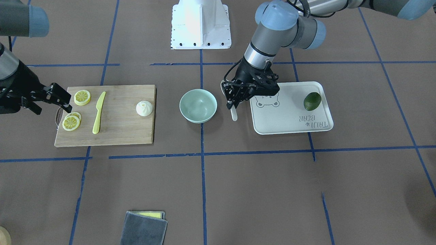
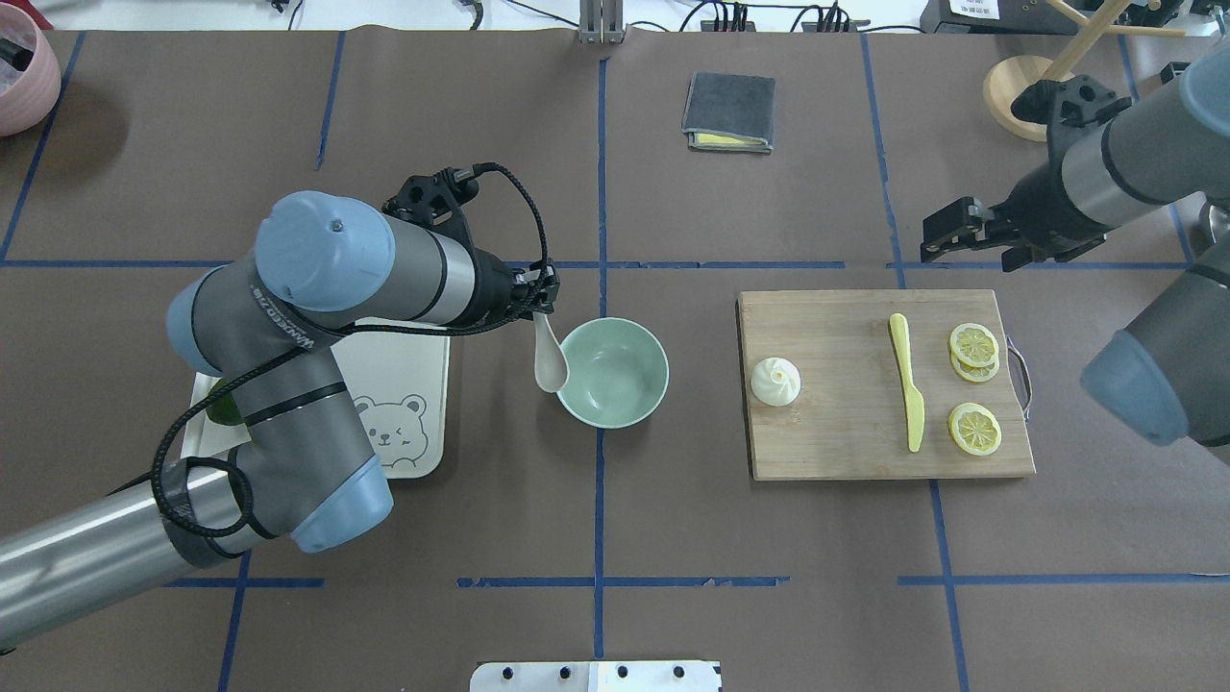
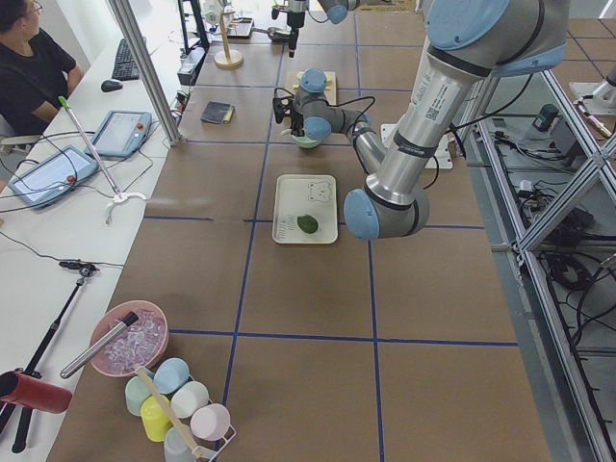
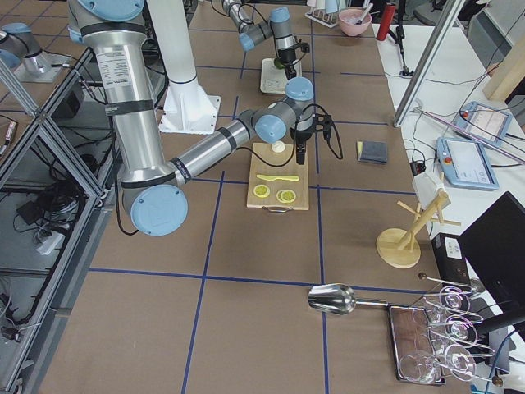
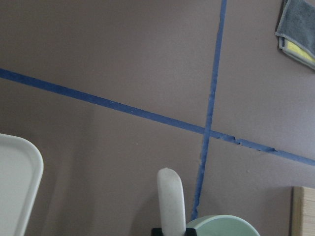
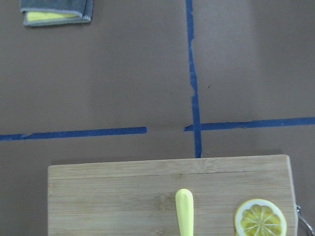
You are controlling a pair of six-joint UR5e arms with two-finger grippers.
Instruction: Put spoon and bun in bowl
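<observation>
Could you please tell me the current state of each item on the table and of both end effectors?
spoon: gripped by the left end effector, beside the bowl, not in it.
bowl: upright, empty.
bun: on the cutting board, untouched.
knife: flat on the cutting board.
lemon slices: on the cutting board, two overlapping.
avocado: whole, on the tray.
cloth: folded.
left end effector: shut on the spoon.
right end effector: open, empty.
</observation>
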